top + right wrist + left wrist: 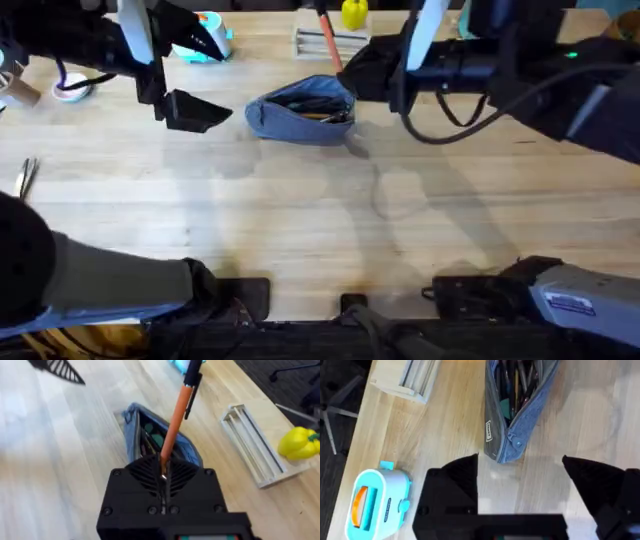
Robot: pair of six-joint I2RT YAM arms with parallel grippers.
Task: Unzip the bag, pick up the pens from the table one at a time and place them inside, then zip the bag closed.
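Right end effector (163,467) clamped on orange pen (176,415), held over open bag (150,435) for drop-in; left end effector (520,477) spread apart beside bag.

A robot lab bench — plank table (300,220) strewn with props (toy toaster (375,502), plastic bell pepper (299,442)).

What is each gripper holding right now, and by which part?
The right gripper pinches the orange pen by its lower end, the black-capped end pointing away, above the open bag. The left gripper is open and holds nothing.
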